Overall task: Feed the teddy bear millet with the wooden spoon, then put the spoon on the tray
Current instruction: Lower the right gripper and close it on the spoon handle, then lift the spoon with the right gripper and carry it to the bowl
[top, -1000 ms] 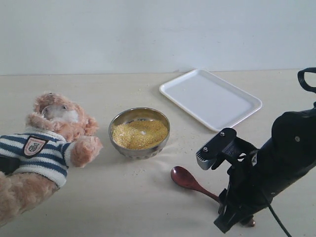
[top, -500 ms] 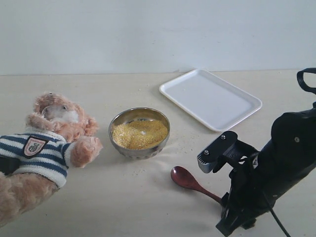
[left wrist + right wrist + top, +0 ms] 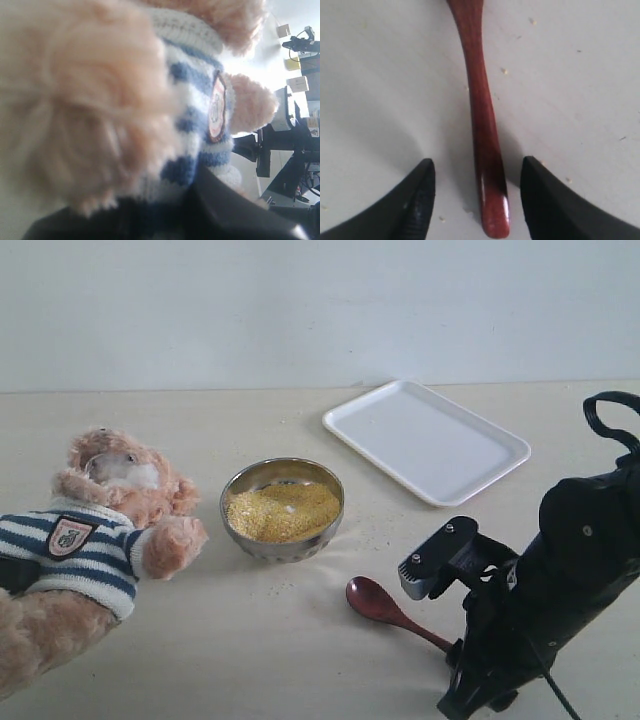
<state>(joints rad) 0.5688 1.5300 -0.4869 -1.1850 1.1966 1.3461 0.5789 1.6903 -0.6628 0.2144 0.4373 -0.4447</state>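
Note:
The teddy bear point(image 3: 100, 530) lies at the left, its striped shirt point(image 3: 200, 100) filling the left wrist view. My left gripper point(image 3: 12, 575) is a dark shape at its waist, one finger point(image 3: 225, 200) pressed into the shirt, shut on the bear. The wooden spoon point(image 3: 372, 598) lies flat in front of the bowl of millet point(image 3: 283, 510). My right gripper point(image 3: 477, 161) stands open low over the table, one finger on each side of the end of the spoon's handle point(image 3: 482, 125) and touching neither side. The white tray point(image 3: 430, 440) sits empty at the back right.
The steel bowl point(image 3: 232, 495) stands mid-table between bear and spoon. A few loose grains dot the table around bowl and spoon. The right arm's black body point(image 3: 570, 570) fills the front right corner.
My right arm has sunk a little lower over the handle's end, which it now hides in the exterior view. The bear, bowl, spoon and left gripper have not moved.

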